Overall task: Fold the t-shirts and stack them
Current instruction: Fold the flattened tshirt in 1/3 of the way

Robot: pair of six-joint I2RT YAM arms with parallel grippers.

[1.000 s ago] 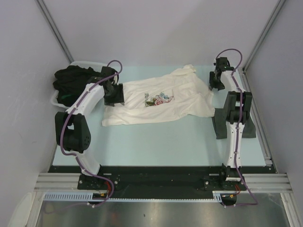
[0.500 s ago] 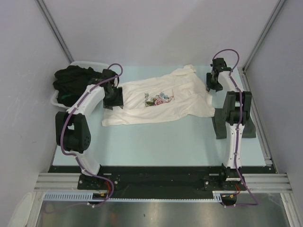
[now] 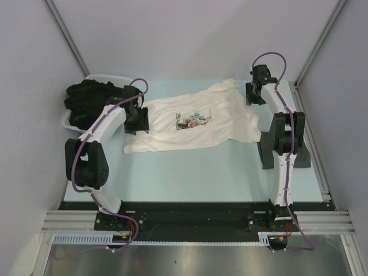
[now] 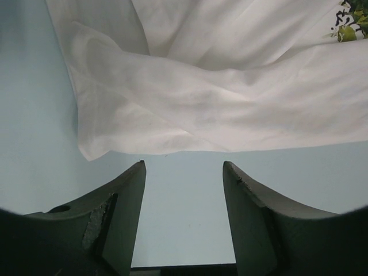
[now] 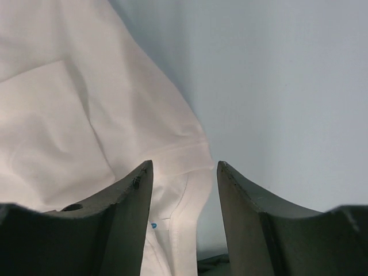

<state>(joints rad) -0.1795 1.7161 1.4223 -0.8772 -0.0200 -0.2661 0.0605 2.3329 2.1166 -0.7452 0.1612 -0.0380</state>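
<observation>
A cream-white t-shirt with a rose print lies spread and rumpled on the pale blue table. At its left edge my left gripper hovers open; in the left wrist view only bare table shows between the fingers, and the cloth starts just past the tips. Over the shirt's far right corner my right gripper stands open. In the right wrist view a hemmed edge of the shirt lies below the gap, not pinched. Dark t-shirts are piled in a white tub.
The white tub sits at the table's far left corner, close behind the left arm. A metal rail runs along the table's right side. Grey walls close in on the left, back and right.
The right gripper has moved farther back and a little left, onto the shirt's far right corner. The left gripper has barely shifted. The shirt lies as before.
</observation>
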